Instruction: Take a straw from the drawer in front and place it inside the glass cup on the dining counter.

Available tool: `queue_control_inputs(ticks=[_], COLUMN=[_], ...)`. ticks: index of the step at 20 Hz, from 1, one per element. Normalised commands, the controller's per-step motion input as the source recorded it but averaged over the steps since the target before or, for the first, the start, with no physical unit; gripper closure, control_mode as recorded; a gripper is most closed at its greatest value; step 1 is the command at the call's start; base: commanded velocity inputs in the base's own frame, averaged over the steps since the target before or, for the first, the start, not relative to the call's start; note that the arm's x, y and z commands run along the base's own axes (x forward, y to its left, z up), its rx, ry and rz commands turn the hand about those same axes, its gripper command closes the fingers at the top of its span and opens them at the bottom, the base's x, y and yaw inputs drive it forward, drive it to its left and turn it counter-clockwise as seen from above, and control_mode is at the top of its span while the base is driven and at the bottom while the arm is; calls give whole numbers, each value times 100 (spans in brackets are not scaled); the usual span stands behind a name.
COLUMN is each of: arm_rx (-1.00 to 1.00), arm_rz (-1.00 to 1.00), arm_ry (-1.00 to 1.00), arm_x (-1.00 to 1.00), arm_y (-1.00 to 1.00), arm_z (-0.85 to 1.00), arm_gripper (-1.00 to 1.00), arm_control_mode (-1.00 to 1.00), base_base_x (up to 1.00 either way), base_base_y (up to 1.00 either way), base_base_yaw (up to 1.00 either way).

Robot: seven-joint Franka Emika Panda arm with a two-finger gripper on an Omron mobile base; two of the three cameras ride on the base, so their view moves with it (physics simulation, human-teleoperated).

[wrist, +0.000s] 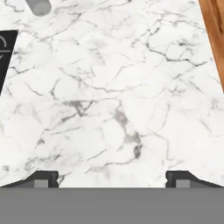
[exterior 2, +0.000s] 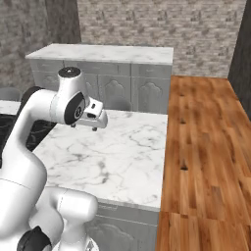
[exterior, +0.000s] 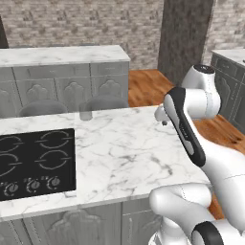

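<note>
The dining counter (exterior: 124, 153) has a white veined marble top. The glass cup (exterior: 86, 113) stands upright at its far edge, beside the cooktop's far corner, and sits at the top left of the hand view (wrist: 38, 6). My gripper (exterior: 162, 121) hangs open above the bare marble near the counter's right end, well to the right of the cup, with nothing between its fingertips (wrist: 43, 178). In the right base view the gripper (exterior 2: 84, 127) points down at the marble (exterior 2: 122, 157). The straw is out of view. I cannot tell which of the grey fronts (exterior: 95, 220) below the near edge is the drawer.
A black cooktop (exterior: 33, 162) fills the counter's left part. Two grey stools (exterior: 103, 102) stand behind the far edge. Marble-topped wall cabinets (exterior: 62, 72) line the back. Wooden floor (exterior 2: 206, 162) runs along the counter's right side.
</note>
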Motion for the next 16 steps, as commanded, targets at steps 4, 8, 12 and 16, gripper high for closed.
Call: queue_control_inputs(ticks=[4, 8, 12, 16], arm_rx=[0, 0, 0, 0], arm_rz=[-5, 0, 0, 0], arm_ry=[0, 0, 0, 0], arm_x=[-17, -6, 0, 0], arm_y=[-16, -2, 0, 0], arm_z=[-31, -2, 0, 0], arm_gripper=[-100, -100, -100, -100], arm_control_mode=[-100, 100, 100, 100], base_base_x=[0, -24, -58, -64], base_base_y=[0, 0, 34, 64], base_base_yaw=[0, 0, -6, -15])
